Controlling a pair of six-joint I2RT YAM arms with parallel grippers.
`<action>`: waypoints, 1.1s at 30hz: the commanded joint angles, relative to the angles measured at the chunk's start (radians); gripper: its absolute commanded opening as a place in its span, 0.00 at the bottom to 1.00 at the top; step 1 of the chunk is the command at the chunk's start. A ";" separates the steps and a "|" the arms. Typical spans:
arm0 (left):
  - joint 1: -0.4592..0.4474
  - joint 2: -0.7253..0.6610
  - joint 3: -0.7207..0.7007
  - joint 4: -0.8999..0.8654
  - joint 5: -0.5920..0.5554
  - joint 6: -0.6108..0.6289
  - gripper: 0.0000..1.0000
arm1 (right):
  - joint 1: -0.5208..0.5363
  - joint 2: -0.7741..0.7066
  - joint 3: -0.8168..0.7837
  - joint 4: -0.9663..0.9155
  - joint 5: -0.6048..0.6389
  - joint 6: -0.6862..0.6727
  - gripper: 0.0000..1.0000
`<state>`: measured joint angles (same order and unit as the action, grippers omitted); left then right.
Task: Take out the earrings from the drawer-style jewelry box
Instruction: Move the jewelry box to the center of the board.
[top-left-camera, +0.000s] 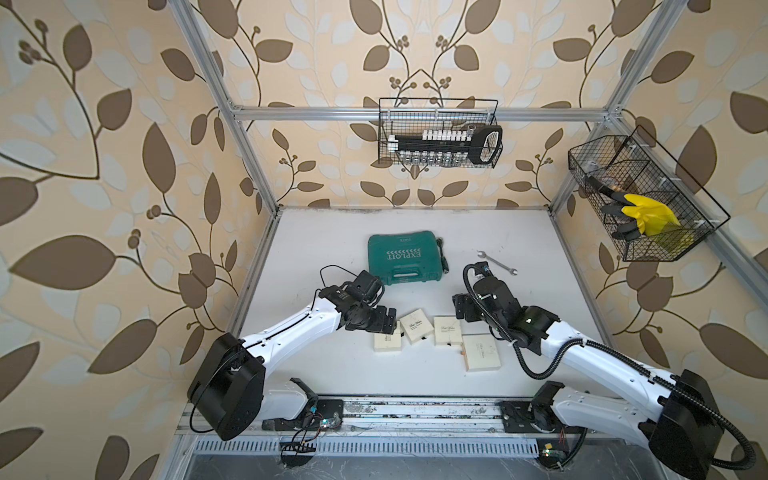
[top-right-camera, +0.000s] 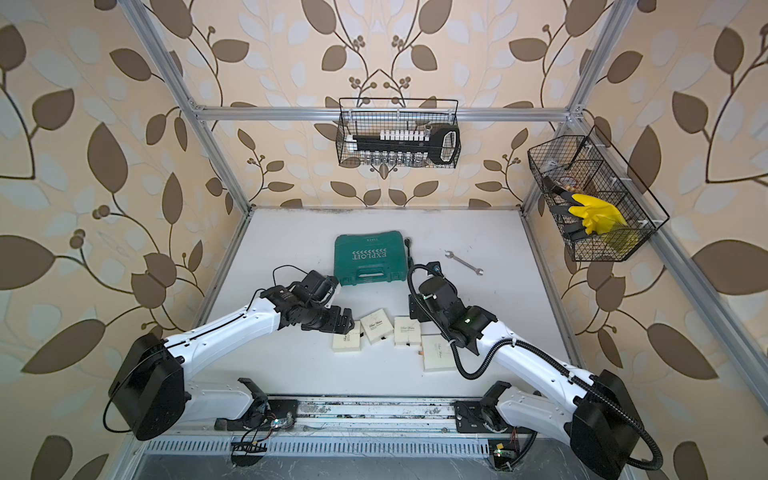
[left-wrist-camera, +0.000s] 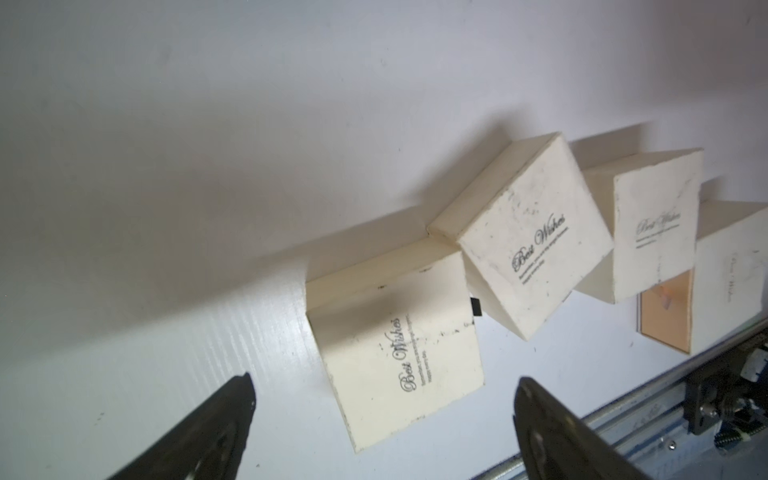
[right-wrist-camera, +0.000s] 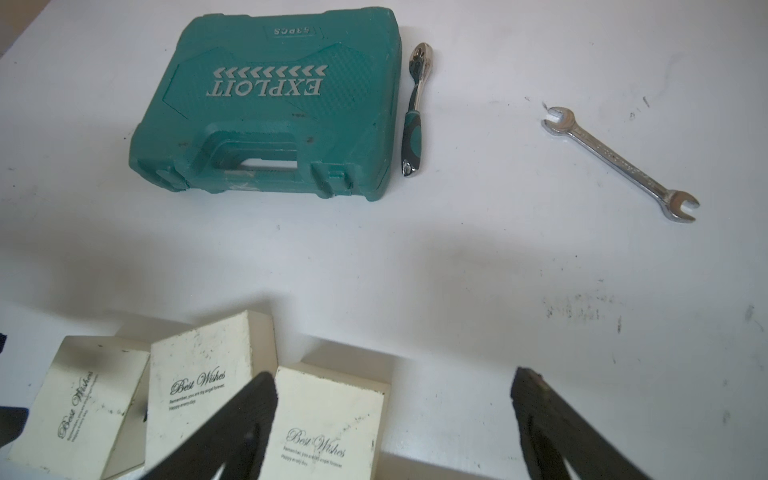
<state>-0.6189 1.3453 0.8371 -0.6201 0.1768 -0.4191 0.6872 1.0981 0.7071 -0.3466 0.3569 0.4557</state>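
No earrings show; I judge them to be inside the four cream jewelry boxes (top-left-camera: 414, 326) lined up on the desk (top-left-camera: 332, 232). The left hand (left-wrist-camera: 384, 380) is released, jaws wide over the end box (left-wrist-camera: 399, 365). The right hand (right-wrist-camera: 392, 376) is also released and empty. It is the nearer to the largest box (top-left-camera: 482, 352), which lies at its 5 o'clock in a top view with its peach drawer (left-wrist-camera: 665, 320) ajar.

**A:** Top views, pair: mounted high above the near edge, looking down and forward over the whole white surface (top-left-camera: 332, 232); nearly identical.
**B:** Wrist views?
**A:** Left wrist: close, low, facing the cream boxes (left-wrist-camera: 399, 361). Right wrist: low, facing the green tool case (right-wrist-camera: 266, 104). Both wrist views share those boxes.
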 joint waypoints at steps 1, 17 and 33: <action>-0.036 0.058 0.063 -0.079 0.019 0.025 0.99 | 0.008 -0.012 -0.003 -0.045 0.053 0.011 0.91; -0.136 0.295 0.202 -0.220 -0.043 0.007 0.99 | 0.008 -0.037 -0.043 -0.052 0.013 0.004 0.92; -0.095 0.312 0.303 -0.337 -0.220 0.046 0.99 | 0.126 0.094 0.003 0.016 -0.202 -0.072 0.93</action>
<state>-0.7364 1.7149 1.1229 -0.9134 -0.0269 -0.3923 0.7769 1.1469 0.6632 -0.3470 0.2092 0.4248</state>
